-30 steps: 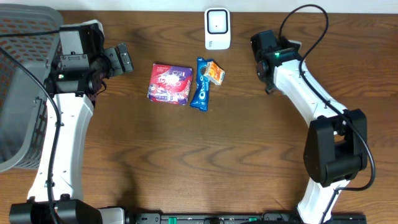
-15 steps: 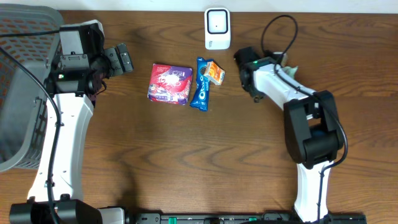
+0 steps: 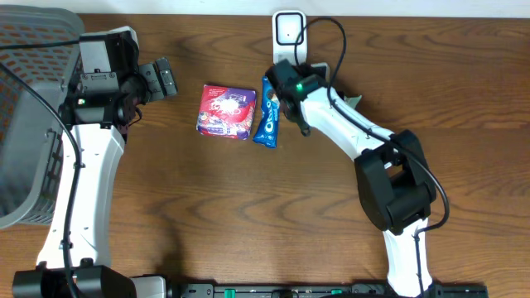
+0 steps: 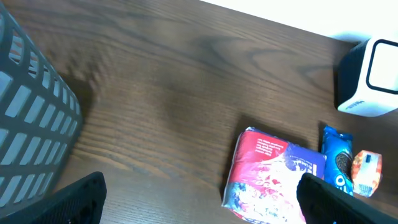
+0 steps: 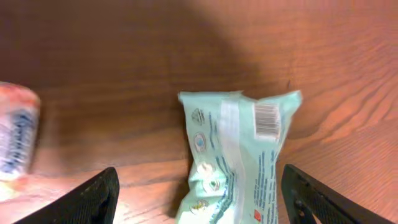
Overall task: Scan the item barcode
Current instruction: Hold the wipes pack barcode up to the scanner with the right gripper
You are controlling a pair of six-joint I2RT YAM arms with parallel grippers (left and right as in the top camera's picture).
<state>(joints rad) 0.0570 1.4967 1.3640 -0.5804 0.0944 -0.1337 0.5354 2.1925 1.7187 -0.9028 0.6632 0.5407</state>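
R gripper (image 5: 198, 186) is spread wide, gripping the mint packet (image 5: 239, 149) above the table (image 5: 124, 62) betw. its fingers, barcode (image 5: 266, 121) up; risk: an off-centre pinch crumples the wrap or covers the code, so the scanner (image 3: 290, 33) can't read it.

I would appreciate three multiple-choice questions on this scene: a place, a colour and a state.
1. The white scanner stands: A at the table's far edge; B in the basket; C on the red packet.
2. The barcoded packet is: A red; B pale green; C black.
3. The left end effector is: A shut on a packet; B shut on the basket; C open, empty.
A, it sits at the top edge in the overhead view; B, the right wrist view shows it; C, its fingers stand wide apart.
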